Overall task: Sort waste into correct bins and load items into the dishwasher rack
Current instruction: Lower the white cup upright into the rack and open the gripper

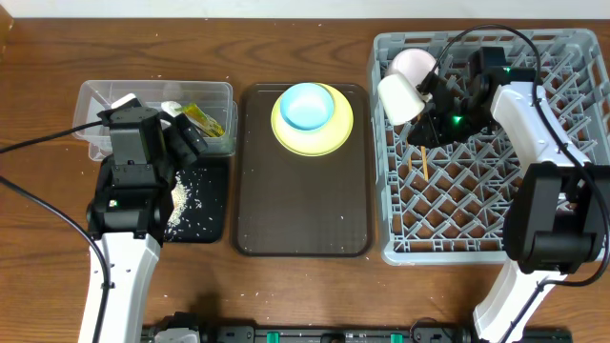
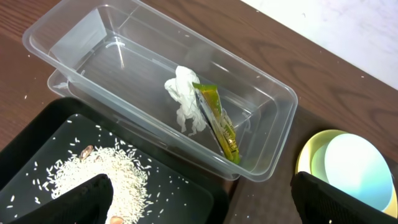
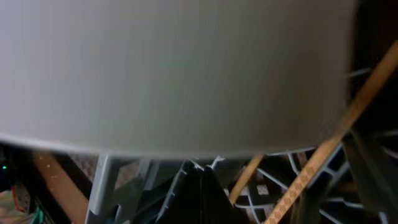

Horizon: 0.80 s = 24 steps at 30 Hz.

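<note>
Clear smooth plastic tub (image 2: 124, 68); glossy black tray (image 2: 180, 186); grained wooden table (image 1: 286, 38); matt grey plastic rack (image 1: 386, 210); wooden chopsticks (image 3: 336, 130); crumpled paper tissue (image 2: 183, 99); shiny wrapper (image 2: 217, 121); smooth white cup (image 1: 398, 97).

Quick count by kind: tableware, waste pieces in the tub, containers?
Tableware: 6 (white bowl, white cup, blue dish, yellow plate, 2 chopsticks)
Waste in tub: 2 (tissue, wrapper)
Containers: 4 (clear tub, black tray, brown tray, rack)
Total: 12

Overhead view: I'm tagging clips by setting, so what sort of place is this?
Probably a robot test bench staged as a kitchen clean-up station: left arm and right arm at a wooden table, a grey dishwasher rack, and a brown serving tray holding a yellow plate.
</note>
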Motion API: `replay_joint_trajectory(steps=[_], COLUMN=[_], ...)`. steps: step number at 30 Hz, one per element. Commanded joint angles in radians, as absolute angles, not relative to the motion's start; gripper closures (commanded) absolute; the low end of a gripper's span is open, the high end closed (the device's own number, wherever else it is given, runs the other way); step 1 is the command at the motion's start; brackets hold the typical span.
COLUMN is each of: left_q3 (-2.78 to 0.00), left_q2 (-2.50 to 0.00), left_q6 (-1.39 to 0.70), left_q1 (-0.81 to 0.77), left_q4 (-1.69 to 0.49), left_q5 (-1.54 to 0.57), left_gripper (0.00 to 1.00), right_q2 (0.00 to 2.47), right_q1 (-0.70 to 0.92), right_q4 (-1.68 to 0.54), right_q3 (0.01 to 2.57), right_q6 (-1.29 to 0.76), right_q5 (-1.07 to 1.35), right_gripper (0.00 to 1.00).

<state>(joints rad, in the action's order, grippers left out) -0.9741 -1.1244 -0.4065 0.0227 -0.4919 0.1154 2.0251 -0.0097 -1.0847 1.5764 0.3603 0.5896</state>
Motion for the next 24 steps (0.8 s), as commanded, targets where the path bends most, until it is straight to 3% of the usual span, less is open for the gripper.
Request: replay_joint_trajectory(steps=[1, 24], left_q3=[-0.987, -0.987], left_q2=[-1.124, -1.124], left_q6=[-0.393, -0.393], left_q1=[0.026, 0.026], left_q4=[-0.493, -0.493], left_q5=[0.125, 0.125], left_gripper=[0.06, 0.06], right_q2=[2.033, 1.778], right_q1=[-0.012, 0.064], right_q4=[-1.121, -1.16], right_q3=[1.574, 1.677], right_q6=[0.356, 0.281], right_q5=[0.433, 0.414], right_gripper=[0.99, 0.99])
